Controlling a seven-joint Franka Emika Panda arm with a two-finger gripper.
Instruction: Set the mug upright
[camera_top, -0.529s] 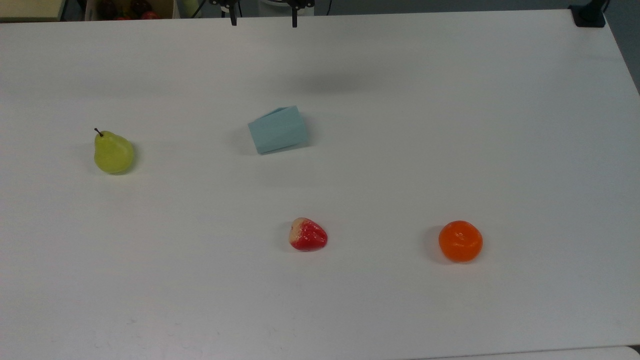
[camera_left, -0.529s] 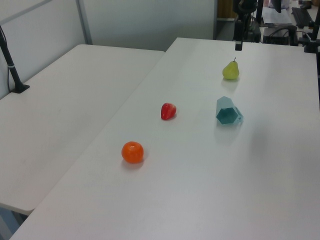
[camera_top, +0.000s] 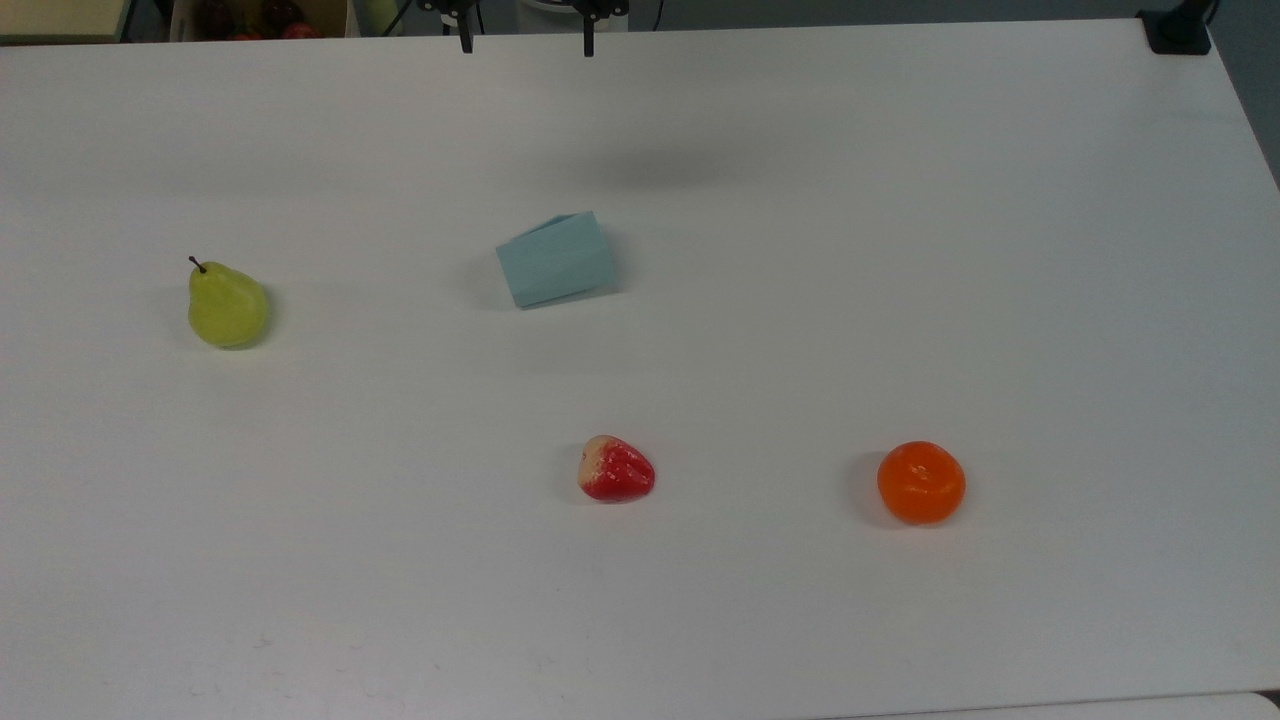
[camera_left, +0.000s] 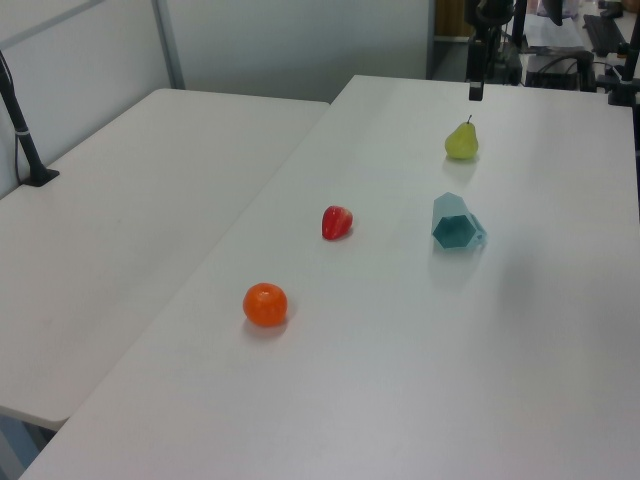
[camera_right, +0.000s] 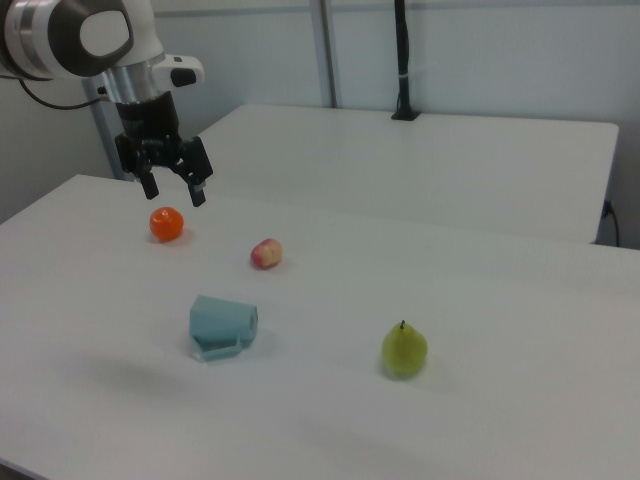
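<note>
A wide white bench (camera_top: 900, 250) carries the mug (camera_top: 556, 259), lying on its side near the middle, with a pear (camera_top: 227, 306), strawberry (camera_top: 616, 470) and orange (camera_top: 921, 483) scattered well apart. The gripper (camera_right: 172, 186) hangs above, jaws spread, holding nothing. A second white table (camera_left: 120, 230) stands alongside.

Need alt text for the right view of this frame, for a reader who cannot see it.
A pale blue faceted mug lies on its side on a white table, with the robot's open pincer raised above the table, well clear of it. An orange, a strawberry and a green pear sit around the mug.
</note>
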